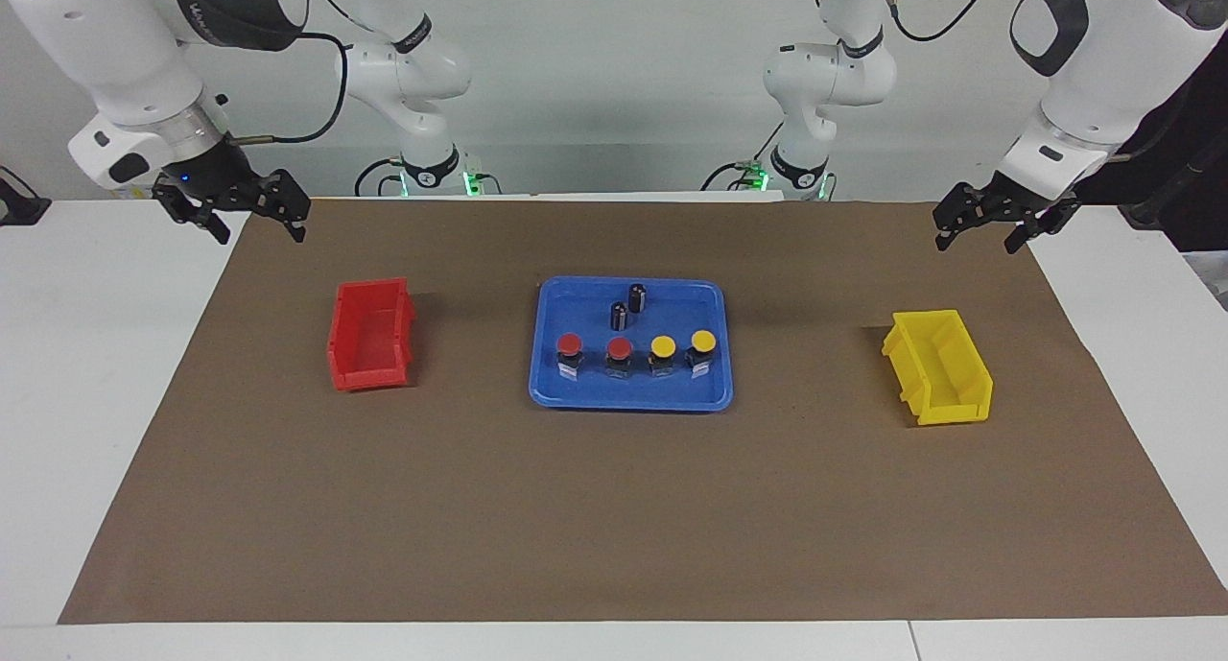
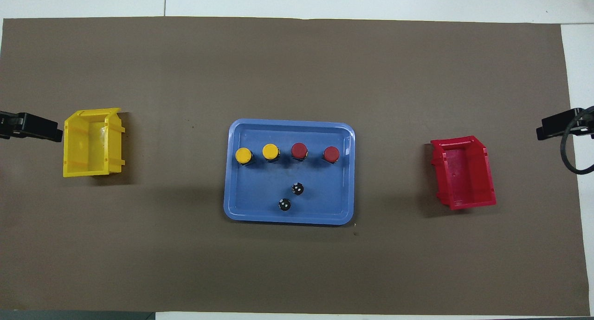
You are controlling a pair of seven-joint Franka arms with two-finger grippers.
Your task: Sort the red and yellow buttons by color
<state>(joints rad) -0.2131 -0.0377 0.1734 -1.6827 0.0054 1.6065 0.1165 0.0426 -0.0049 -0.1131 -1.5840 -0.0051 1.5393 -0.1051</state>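
Two red buttons [image 1: 570, 343] [image 1: 619, 348] and two yellow buttons [image 1: 662, 345] [image 1: 703, 340] stand upright in a row in the blue tray [image 1: 576, 392]; the reds are toward the right arm's end. In the overhead view the yellow caps [image 2: 243, 155] [image 2: 270, 151] and the red caps [image 2: 299, 150] [image 2: 331, 153] show in the tray [image 2: 250, 208]. My right gripper [image 1: 261, 227] hangs open and empty over the mat's edge, near the red bin [image 1: 369, 340]. My left gripper [image 1: 977, 241] hangs open and empty over the mat's edge, near the yellow bin [image 1: 938, 365].
Two dark capless cylinders [image 1: 637, 297] [image 1: 619, 316] stand in the tray, nearer to the robots than the buttons. The red bin [image 2: 464, 173] and the yellow bin [image 2: 90, 143] hold nothing. A brown mat [image 1: 614, 507] covers the table.
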